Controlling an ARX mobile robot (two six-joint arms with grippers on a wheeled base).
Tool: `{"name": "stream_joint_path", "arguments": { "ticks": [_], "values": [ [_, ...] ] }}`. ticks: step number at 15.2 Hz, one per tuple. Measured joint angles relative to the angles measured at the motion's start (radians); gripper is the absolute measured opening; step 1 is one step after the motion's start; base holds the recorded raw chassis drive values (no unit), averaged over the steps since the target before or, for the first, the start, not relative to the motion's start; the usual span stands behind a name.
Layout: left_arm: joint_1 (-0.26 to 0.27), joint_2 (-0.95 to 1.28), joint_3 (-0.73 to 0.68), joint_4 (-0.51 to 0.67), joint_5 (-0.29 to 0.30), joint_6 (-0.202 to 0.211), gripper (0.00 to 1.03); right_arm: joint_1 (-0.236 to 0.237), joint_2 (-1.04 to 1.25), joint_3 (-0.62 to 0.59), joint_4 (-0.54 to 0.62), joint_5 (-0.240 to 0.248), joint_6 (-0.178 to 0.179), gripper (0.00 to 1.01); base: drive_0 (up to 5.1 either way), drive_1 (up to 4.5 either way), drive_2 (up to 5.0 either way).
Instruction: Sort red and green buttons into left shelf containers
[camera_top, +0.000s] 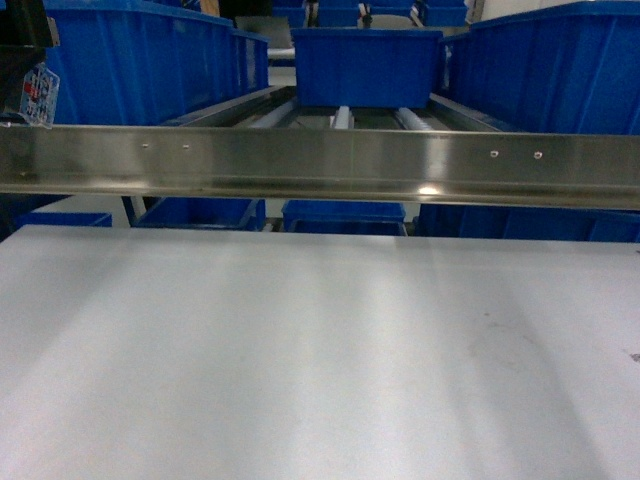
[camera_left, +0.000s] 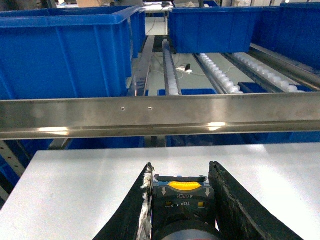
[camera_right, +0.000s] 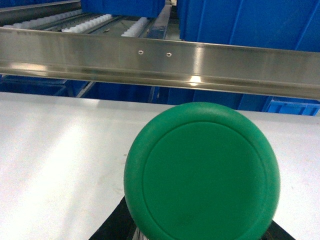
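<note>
In the left wrist view my left gripper (camera_left: 181, 170) is shut on a button (camera_left: 182, 197). Its black block body with a yellow tab faces the camera, and the cap colour is hidden. The green button (camera_right: 202, 172) fills the right wrist view, its round cap turned to the camera. My right gripper (camera_right: 200, 230) is shut on it, with only black finger edges showing below the cap. Both are held above the white table (camera_left: 75, 185). A large blue container (camera_top: 140, 55) stands on the left of the shelf beyond. Only my left gripper shows in the head view.
A steel rail (camera_top: 320, 165) runs across the shelf front, just past the table's far edge (camera_top: 300, 228). Behind it lie roller tracks (camera_left: 172, 80), with more blue bins in the middle (camera_top: 367, 65) and on the right (camera_top: 550, 65). Lower blue bins (camera_top: 345, 215) sit under the rail.
</note>
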Motion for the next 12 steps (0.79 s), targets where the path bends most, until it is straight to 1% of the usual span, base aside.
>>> {"name": "stream_joint_path", "arguments": {
  "ticks": [12],
  "values": [
    [0.0, 0.0, 0.0, 0.0, 0.0, 0.0, 0.28, 0.0, 0.0, 0.0, 0.0, -0.001, 0.0, 0.27, 0.0, 0.0, 0.0]
  ]
}}
